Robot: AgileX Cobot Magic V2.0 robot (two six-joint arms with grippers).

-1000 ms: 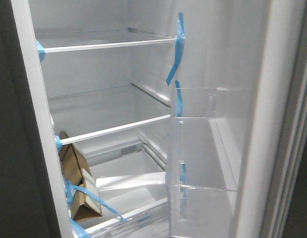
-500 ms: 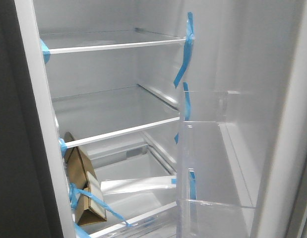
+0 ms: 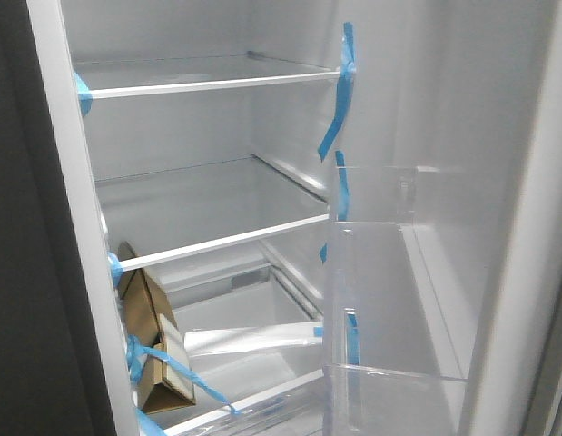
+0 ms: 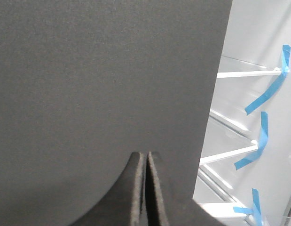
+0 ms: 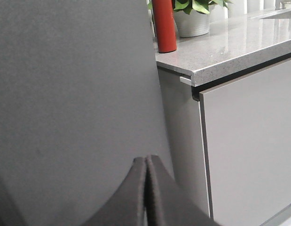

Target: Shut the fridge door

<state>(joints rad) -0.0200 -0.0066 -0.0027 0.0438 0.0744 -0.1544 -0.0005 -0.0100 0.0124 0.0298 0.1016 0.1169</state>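
Front view: fridge door (image 3: 498, 227) stands open at right, white lining w/ clear bins facing in; no end effector seen. Left wrist: left end effector (image 4: 146, 188) pinched shut, empty, by dark panel (image 4: 103, 80). Right wrist: right end effector (image 5: 146, 190) shut, empty, against door's grey outer face; looks stiff, heavy, hinged, so prob. push flat near free edge, no grip needed.

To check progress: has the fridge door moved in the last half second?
No. On the fridge door, the clear bin meets the middle shelf rail where it did before.
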